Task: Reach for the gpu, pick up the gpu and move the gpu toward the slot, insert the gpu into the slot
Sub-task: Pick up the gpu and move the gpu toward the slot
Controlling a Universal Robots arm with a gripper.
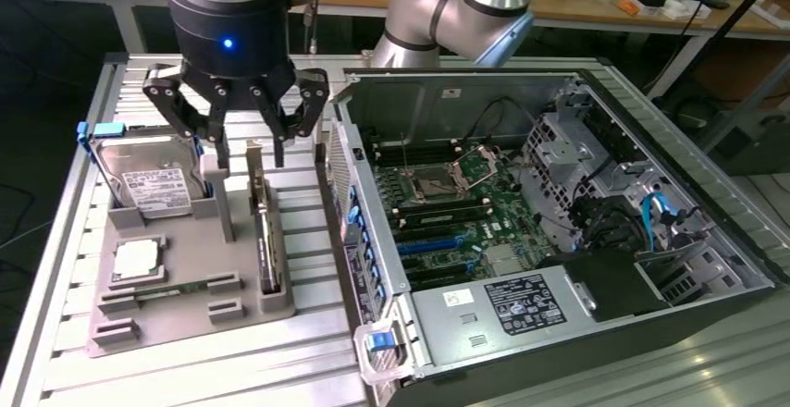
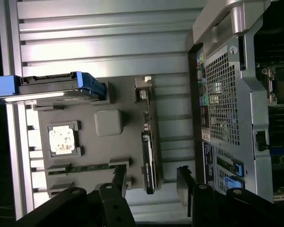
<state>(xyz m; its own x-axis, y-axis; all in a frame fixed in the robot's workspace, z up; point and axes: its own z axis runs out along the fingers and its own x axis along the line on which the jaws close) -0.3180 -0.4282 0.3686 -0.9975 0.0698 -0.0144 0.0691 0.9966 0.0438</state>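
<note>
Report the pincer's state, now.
Pincer: open, holding nothing, poised over the gpu.

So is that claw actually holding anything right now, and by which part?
Nothing is held. The gripper hangs open over the gpu, which stands on edge in the grey tray.

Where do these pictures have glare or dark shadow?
Exterior view: a blue light glows on the gripper, and the computer case is shaded inside. Wrist view: the ribbed table glares white, while the fingers look nearly black.
</note>
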